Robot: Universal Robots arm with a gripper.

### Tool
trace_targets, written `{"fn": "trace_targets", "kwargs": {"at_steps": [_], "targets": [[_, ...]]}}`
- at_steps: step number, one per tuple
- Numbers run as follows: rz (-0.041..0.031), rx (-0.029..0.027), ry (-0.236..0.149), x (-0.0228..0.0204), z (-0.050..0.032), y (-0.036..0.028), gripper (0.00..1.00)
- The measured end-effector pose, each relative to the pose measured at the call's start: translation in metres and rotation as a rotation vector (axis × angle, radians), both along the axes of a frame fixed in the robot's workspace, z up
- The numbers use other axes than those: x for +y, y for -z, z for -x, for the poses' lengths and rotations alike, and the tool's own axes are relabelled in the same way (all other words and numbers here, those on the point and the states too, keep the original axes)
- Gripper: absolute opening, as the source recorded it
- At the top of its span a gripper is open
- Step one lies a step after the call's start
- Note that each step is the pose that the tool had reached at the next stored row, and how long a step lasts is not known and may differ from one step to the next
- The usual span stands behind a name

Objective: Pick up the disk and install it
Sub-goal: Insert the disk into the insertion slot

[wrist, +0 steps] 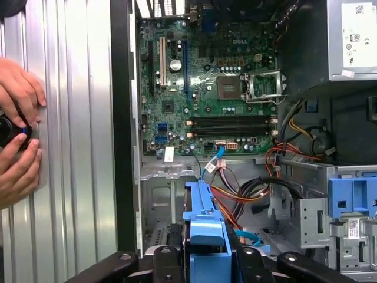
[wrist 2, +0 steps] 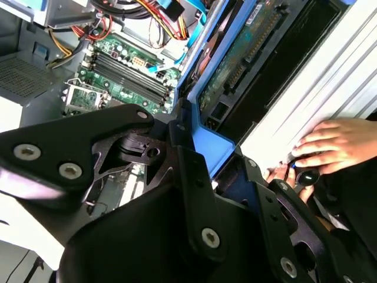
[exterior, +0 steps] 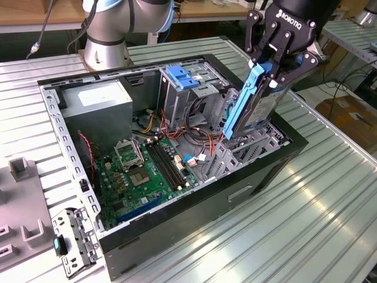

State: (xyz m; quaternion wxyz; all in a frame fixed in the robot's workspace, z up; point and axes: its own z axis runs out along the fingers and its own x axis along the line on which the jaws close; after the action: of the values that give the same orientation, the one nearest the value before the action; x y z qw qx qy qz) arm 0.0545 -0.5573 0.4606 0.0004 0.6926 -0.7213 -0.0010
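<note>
Clamping the top end of the disk (exterior: 250, 109), the gripper (exterior: 268, 65) hangs above the case (exterior: 177, 227) at the exterior view's right, its jaws closed on the blue frame from both sides. The disk leans steeply, its upper end between the fingers and its lower end reaching down inside the case, close to the metal bay walls at that same end; whether it touches them cannot be told. In the second wrist view the disk (wrist 2: 235, 65) shows its green circuit-board face running away from the gripper (wrist 2: 200, 147) toward the case's interior, and in the first wrist view its blue frame (wrist: 206, 230) rises straight out from between the fingers of the gripper (wrist: 206, 259). White lettering runs across the gripper's black body. Inside the case lie the motherboard (exterior: 147, 171), which carries small white print, and a grey box (exterior: 97, 103) with a white barcoded sticker. A blue latch (exterior: 182, 76) tops the cage near the case's middle, with a small white label below it in the first wrist view. Outside the case, on the ribbed table (exterior: 294, 236), a person's hands (wrist: 17, 88) hold a small black object (wrist: 9, 130).
</note>
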Motion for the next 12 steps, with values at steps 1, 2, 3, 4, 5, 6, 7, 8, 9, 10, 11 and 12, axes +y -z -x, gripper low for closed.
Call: {"fn": "trace_targets", "kwargs": {"at_steps": [1,2,3,4,5,6,7,8,9,10,11,12], "targets": [[0.0004,0.0,0.0,0.0,0.0,0.0014,0.37],[0.0006,0.0001,-0.001,0.0,-0.0001,0.003,0.37],[0.0006,0.0001,-0.001,0.0,-0.0001,0.0047,0.37],[0.0003,0.0,-0.001,-0.0001,-0.0001,0.0062,0.37],[0.0002,0.0,-0.001,-0.0005,-0.0001,0.0073,0.37],[0.0006,0.0001,-0.001,-0.0009,-0.0001,0.008,0.37],[0.0006,0.0001,-0.001,-0.001,-0.0001,0.008,0.37],[0.0006,0.0001,-0.001,-0.001,-0.0001,0.0081,0.37],[0.0005,0.0001,-0.001,-0.001,-0.0001,0.0085,0.37],[0.0004,0.0001,-0.001,-0.001,-0.0001,0.0087,0.37],[0.0005,0.0001,-0.001,-0.0011,-0.0001,0.0087,0.37],[0.0005,0.0001,-0.001,-0.0011,-0.0001,0.0087,0.37]]}}
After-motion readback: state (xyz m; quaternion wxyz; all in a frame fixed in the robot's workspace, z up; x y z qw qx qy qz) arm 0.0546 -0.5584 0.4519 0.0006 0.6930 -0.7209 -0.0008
